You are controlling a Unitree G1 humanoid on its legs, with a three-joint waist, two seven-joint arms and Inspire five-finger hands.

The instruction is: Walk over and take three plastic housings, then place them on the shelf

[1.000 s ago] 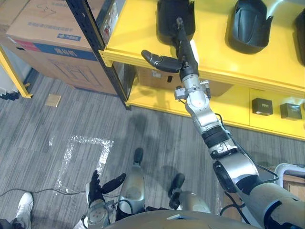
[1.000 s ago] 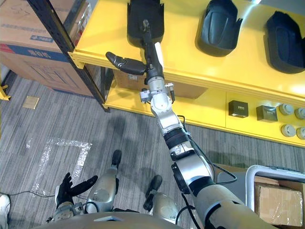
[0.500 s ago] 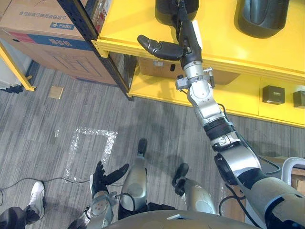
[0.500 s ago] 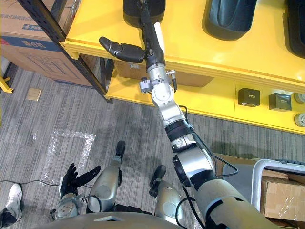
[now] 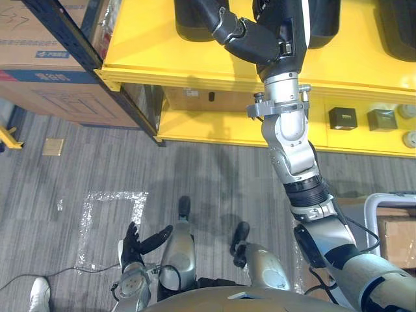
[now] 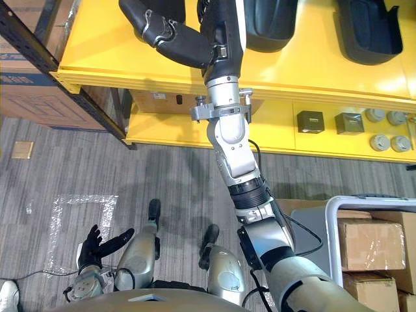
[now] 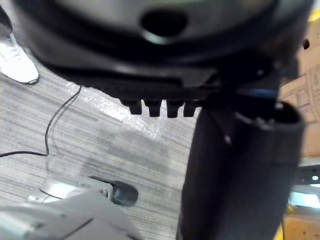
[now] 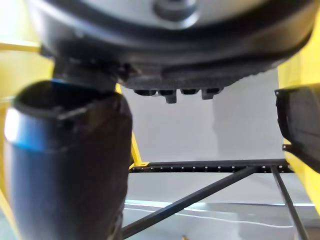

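three plastic housings stand in a row on the top board of the yellow shelf (image 5: 162,62). the first housing (image 5: 185,23) is just past the thumb tip of the right hand (image 5: 276,36). the second housing (image 6: 270,29) is close beside the fingers on the side away from the thumb, and the third housing (image 6: 370,36) lies further out on that same side, well apart from the fingers. each is a dark, matt, rounded shell with a moulded rim. gaps are left between them, likely so that one can be set down without knocking its neighbour.

the right hand reaches over the board's front edge with its fingers straight and released and its thumb spread wide. nothing lies between thumb and fingers. the right wrist view shows bare fingertips, with the edge of a housing off to one side. judged from this, the placing looks finished or nearly so. the hand need only come clear without brushing the shells, which look light and could slide on the smooth painted board.

the left hand (image 5: 132,246) hangs low, fingers loose and spread, holding nothing. below it is grey ribbed carpet (image 5: 214,182), with a square of clear tape (image 5: 110,214) near those fingers. small black boxes (image 6: 311,121) and grey round parts (image 6: 377,140) sit on the lower board below the right wrist. cardboard cartons (image 5: 45,65) lie beyond the thumb side.
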